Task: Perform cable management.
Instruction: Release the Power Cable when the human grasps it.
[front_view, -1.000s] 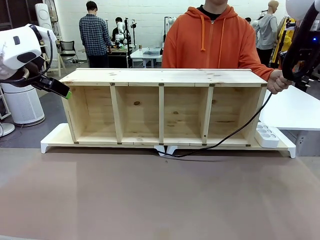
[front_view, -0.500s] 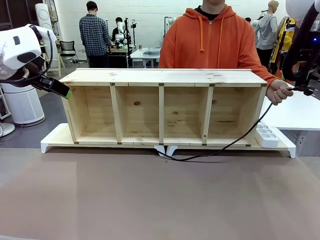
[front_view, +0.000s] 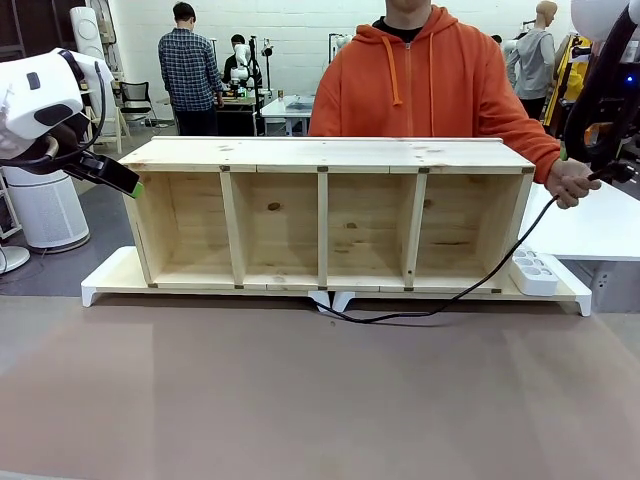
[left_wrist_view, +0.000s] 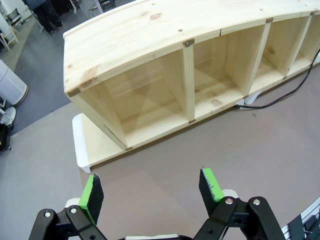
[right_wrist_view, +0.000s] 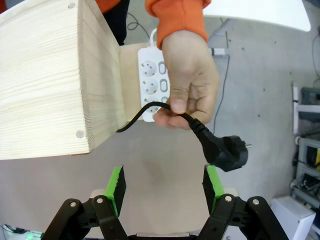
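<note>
- Lifting the plug end a touch higher than half a second ago, the person's hand (front_view: 572, 183) now sits right at the top right corner of the shelf (front_view: 330, 153), up against the right arm; a second ago it was higher, partly behind that arm.
- From above, the hand (right_wrist_view: 190, 80) pinches the cable (right_wrist_view: 150, 111) just behind its black plug (right_wrist_view: 227, 151), which dangles free right in front of the right gripper (right_wrist_view: 165, 187).
- That gripper is spread wide, green pads (right_wrist_view: 116, 186) apart with nothing between them. This reads as a handover being offered; the grab hasn't happened yet.
- Running from the hand, the cable (front_view: 440, 300) drops past the shelf's right end, sags along the table in front of the shelf, and ends near its bottom middle.
- The white power strip (front_view: 533, 271) lies just right of the shelf's lower right corner.
- Off the shelf's left end, the left gripper (left_wrist_view: 152, 187) hangs wide apart too, empty.
- No brand, label or writing is readable anywhere.
</note>
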